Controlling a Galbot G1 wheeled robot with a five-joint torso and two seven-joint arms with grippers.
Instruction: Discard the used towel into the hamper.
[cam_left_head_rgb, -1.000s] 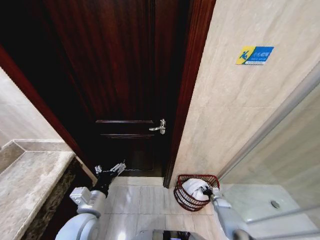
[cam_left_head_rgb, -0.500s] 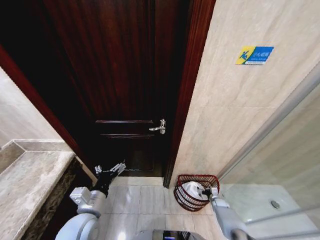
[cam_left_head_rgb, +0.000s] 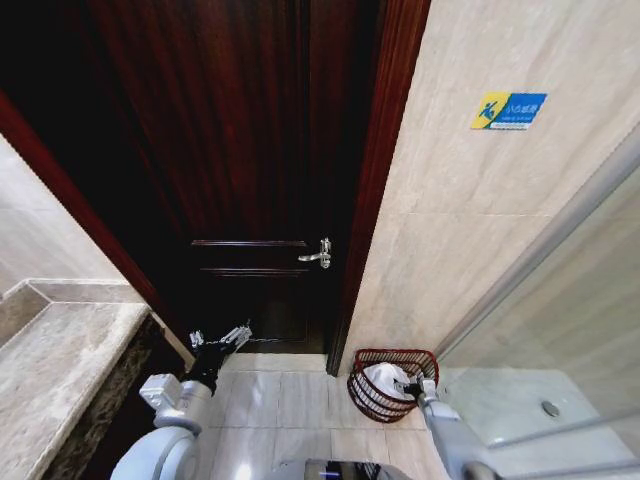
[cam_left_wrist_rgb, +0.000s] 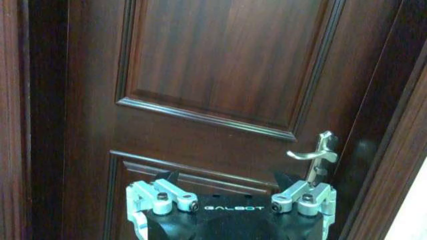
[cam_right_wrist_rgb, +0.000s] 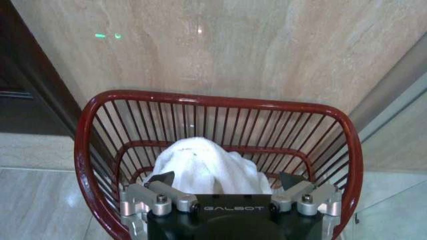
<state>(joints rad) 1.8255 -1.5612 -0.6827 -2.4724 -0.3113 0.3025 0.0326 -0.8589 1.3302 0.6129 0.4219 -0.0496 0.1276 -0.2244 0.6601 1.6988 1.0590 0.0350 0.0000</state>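
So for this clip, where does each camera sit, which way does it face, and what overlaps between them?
Head view: high, looking down at door, floor and hamper; both arms show, left gripper and right gripper.
Left wrist view: faces the door and door handle; jaws spread.
Right wrist view: over the hamper, white towel inside; jaws spread.
Shared: head and left wrist, door handle; head and right wrist, hamper.

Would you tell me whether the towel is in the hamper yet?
Yes: the towel lies bunched inside the hamper, between the open right gripper's fingers.
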